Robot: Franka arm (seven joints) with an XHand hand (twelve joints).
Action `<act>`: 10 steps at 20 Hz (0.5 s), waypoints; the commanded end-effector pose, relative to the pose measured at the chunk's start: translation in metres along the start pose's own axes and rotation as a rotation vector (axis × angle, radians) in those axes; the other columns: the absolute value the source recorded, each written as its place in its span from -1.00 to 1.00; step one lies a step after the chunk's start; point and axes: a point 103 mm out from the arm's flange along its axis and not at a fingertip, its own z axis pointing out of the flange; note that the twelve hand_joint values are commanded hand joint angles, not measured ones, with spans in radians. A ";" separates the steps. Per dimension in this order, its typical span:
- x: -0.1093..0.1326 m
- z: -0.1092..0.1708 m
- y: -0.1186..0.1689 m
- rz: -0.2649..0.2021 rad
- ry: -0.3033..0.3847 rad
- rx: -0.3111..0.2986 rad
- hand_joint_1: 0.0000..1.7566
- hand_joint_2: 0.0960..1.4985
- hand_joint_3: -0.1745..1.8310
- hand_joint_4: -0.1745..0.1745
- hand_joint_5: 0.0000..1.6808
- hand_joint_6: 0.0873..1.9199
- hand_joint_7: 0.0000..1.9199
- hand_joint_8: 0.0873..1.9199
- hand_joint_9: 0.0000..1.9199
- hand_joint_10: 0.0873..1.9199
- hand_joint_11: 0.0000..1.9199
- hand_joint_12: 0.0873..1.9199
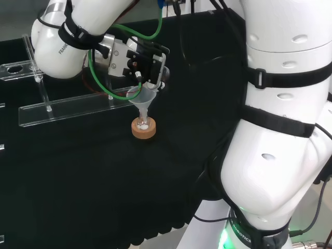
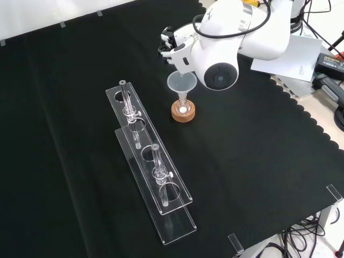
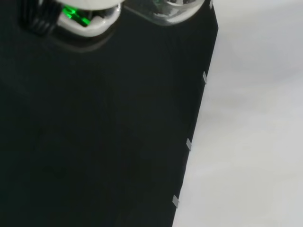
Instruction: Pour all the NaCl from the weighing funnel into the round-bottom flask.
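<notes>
Hand [image 1: 148, 65] grips weighing funnel [image 1: 143, 98] | funnel upright, stem in round-bottom flask [image 1: 143, 124] | cork ring [image 1: 143, 132]

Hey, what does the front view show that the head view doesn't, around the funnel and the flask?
Front view alone: it looks down into the funnel's open mouth, shows white powder in the flask, and two glass tubes standing in the clear rack.
Head view alone: the hand from the side, its fingers curled at the funnel's rim.
Both: the funnel upright with its stem in the flask, which sits on a cork ring on the black cloth.
</notes>
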 end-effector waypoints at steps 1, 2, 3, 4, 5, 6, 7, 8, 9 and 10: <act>0.000 -0.003 -0.001 0.014 -0.046 0.003 0.27 -0.14 -0.23 1.00 0.49 -0.34 -0.16 -0.41 0.36 -1.00 0.23 -0.23; 0.000 -0.004 -0.001 0.017 -0.052 0.002 0.27 -0.14 -0.23 1.00 0.49 -0.34 -0.16 -0.41 0.36 -1.00 0.23 -0.23; -0.001 -0.005 -0.001 0.018 -0.053 0.001 0.27 -0.14 -0.23 1.00 0.49 -0.34 -0.16 -0.41 0.36 -1.00 0.23 -0.23; -0.001 -0.005 -0.001 0.020 -0.057 0.000 0.27 -0.14 -0.23 1.00 0.49 -0.34 -0.16 -0.41 0.36 -1.00 0.23 -0.23; -0.002 -0.006 -0.001 0.021 -0.063 0.000 0.27 -0.14 -0.23 1.00 0.49 -0.34 -0.16 -0.41 0.36 -1.00 0.23 -0.23; -0.001 -0.007 -0.002 0.021 -0.069 -0.001 0.27 -0.14 -0.23 1.00 0.49 -0.34 -0.16 -0.41 0.36 -1.00 0.23 -0.23; -0.001 -0.007 -0.002 0.022 -0.069 -0.003 0.27 -0.14 -0.23 1.00 0.49 -0.34 -0.16 -0.41 0.36 -1.00 0.23 -0.23; -0.001 -0.007 -0.002 0.022 -0.078 -0.002 0.27 -0.14 -0.23 1.00 0.49 -0.34 -0.16 -0.41 0.36 -1.00 0.23 -0.23; 0.000 -0.008 -0.002 0.022 -0.079 -0.003 0.27 -0.14 -0.23 1.00 0.49 -0.34 -0.16 -0.41 0.36 -1.00 0.23 -0.23; 0.000 -0.009 -0.002 0.023 -0.086 -0.003 0.27 -0.14 -0.23 1.00 0.49 -0.34 -0.16 -0.41 0.36 -1.00 0.23 -0.23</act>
